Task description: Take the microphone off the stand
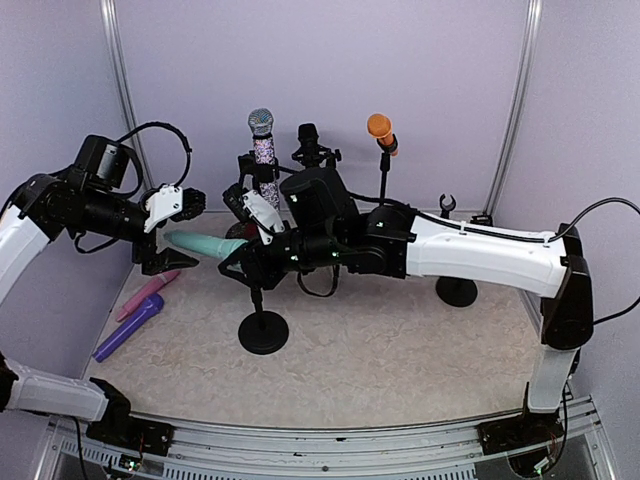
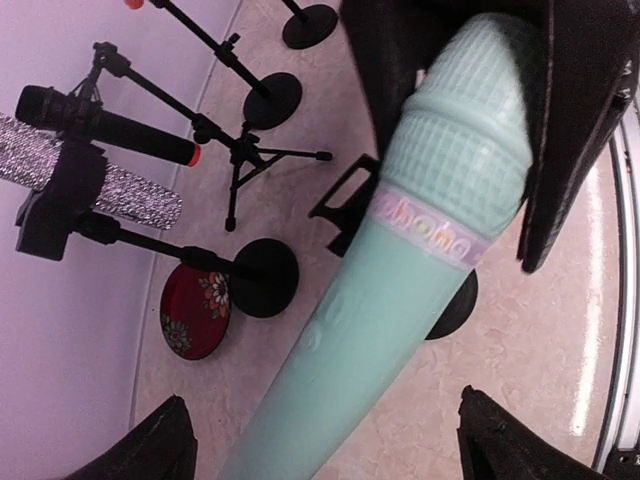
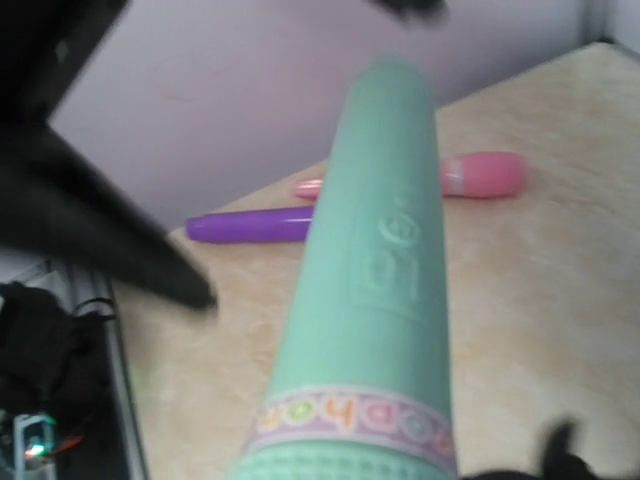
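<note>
Gripping teal microphone [image 1: 200, 244] by head, right tool [image 1: 243, 262] hovered beside stand [image 1: 263, 330]; left tool [image 2: 325, 440] gaped round handle; closing probably next.

The mint mic [image 2: 400, 270] between the right gripper's [image 1: 238, 258] black jaws is pale green all over, its head moulded in a fine grid. A lilac band under the head carries yellow, pink and orange letters (blurred in the right wrist view, so those tints may be off). Ahead of the right jaws lie a pink mic [image 3: 480, 175] and a purple mic [image 3: 250, 225] on the beige marbled table [image 1: 400, 340]. Ahead of the left gripper's [image 2: 330, 440] black jaws are a silver glitter mic [image 2: 130, 190] and a red flowered plate [image 2: 195, 312].
</note>
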You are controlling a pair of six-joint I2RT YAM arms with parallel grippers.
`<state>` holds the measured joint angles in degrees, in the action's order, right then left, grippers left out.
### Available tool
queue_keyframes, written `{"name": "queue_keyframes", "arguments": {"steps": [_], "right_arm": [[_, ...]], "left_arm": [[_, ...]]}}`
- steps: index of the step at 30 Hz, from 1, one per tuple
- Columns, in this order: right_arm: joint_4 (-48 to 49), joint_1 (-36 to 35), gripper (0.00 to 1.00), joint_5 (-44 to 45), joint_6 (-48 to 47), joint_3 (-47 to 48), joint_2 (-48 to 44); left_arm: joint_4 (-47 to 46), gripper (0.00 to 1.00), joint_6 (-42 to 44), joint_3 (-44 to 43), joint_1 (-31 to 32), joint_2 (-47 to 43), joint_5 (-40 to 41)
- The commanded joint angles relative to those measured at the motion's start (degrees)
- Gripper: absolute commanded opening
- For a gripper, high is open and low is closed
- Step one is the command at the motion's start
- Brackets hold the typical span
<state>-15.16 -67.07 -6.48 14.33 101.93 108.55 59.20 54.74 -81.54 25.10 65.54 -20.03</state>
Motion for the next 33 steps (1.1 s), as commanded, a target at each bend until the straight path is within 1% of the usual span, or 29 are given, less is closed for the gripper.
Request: {"name": "queue_keyframes", "arguments": {"steps": [1, 8, 9, 10, 12, 13, 14, 16, 17, 18, 19, 20, 22, 23, 24, 25, 26, 27, 29, 30, 31, 33], "right_arm": [[0.71, -1.27, 0.0, -5.72, -0.89, 5.88, 3.12], [5.58, -1.49, 0.0, -13.06, -0.29, 5.99, 4.33], [5.84, -1.49, 0.0, -13.41, -0.27, 6.19, 4.5], [5.92, -1.53, 0.0, -13.54, -0.28, 6.45, 4.55], [6.31, -1.49, 0.09, -13.56, -0.28, 6.48, 4.39], [6.9, -1.51, 0.15, -13.54, -0.29, 6.03, 4.13], [7.69, -1.5, 0.19, -13.48, -0.26, 5.49, 3.71], [9.1, -1.4, 0.32, -13.58, -0.19, 4.59, 2.92], [9.56, -1.33, 0.36, -13.65, -0.18, 4.33, 2.39], [10.07, -1.19, 0.37, -13.7, -0.13, 4.07, 2.16], [10.53, -1.0, 0.36, -13.77, 0.09, 3.86, 2.03], [10.91, -0.9, 0.34, -13.96, 0.41, 3.75, 1.94], [11.72, -0.62, 0.3, -14.72, 0.97, 3.54, 1.99], [11.93, -0.53, 0.25, -15.04, 1.09, 3.54, 2.19], [12.06, -0.44, 0.23, -15.32, 1.2, 3.66, 2.35], [12.07, -0.43, 0.2, -15.52, 1.27, 3.71, 2.56], [12.04, -0.43, 0.19, -15.86, 1.34, 3.8, 2.7], [12.07, -0.43, 0.19, -16.04, 1.38, 3.77, 2.81], [11.81, -0.43, 0.21, -15.99, 1.41, 3.87, 2.86], [11.61, -0.43, 0.24, -15.75, 1.27, 3.81, 2.79], [11.37, -0.36, 0.3, -15.38, 1.17, 3.74, 2.68], [10.64, -0.26, 0.52, -13.87, 0.95, 3.29, 1.9]], "left_arm": [[5.45, 0.82, 2.79, 3.27, 3.53, -2.05, 0.66], [8.99, 0.52, 5.31, 3.71, 3.69, -2.12, -0.87], [9.01, 0.47, 5.42, 3.68, 3.72, -2.05, -0.74], [9.02, 0.39, 5.54, 3.75, 3.66, -1.86, -0.44], [8.96, 0.27, 5.92, 4.08, 3.74, -1.66, 0.26], [8.74, 0.23, 6.07, 4.71, 3.72, -1.65, 0.77], [8.52, 0.22, 6.08, 5.39, 3.71, -1.73, 1.31], [8.13, 0.22, 6.25, 6.9, 3.72, -1.97, 2.24], [7.88, 0.22, 6.27, 7.6, 3.66, -2.09, 2.64], [7.55, 0.22, 6.12, 8.08, 3.72, -2.22, 2.86], [7.28, 0.22, 5.84, 8.45, 3.65, -2.32, 2.72], [7.11, 0.25, 5.56, 8.57, 3.66, -2.52, 2.34], [6.62, 0.43, 4.63, 8.56, 3.64, -2.73, 0.99], [6.55, 0.51, 4.47, 8.52, 3.65, -2.8, 0.54], [6.38, 0.57, 4.42, 8.66, 3.68, -2.93, 0.48], [6.06, 0.59, 4.39, 8.76, 3.7, -2.96, 0.77], [5.75, 0.59, 4.41, 8.9, 3.69, -2.92, 1.11], [5.93, 0.57, 4.72, 9.04, 3.67, -2.8, 1.35], [6.33, 0.47, 5.3, 8.99, 3.71, -2.72, 1.55], [6.08, 0.42, 5.03, 8.83, 3.68, -2.75, 1.72], [5.67, 0.37, 4.9, 8.58, 3.62, -2.85, 1.75], [4.76, 0.28, 4.98, 8.41, 3.26, -3.48, 1.88]]}}
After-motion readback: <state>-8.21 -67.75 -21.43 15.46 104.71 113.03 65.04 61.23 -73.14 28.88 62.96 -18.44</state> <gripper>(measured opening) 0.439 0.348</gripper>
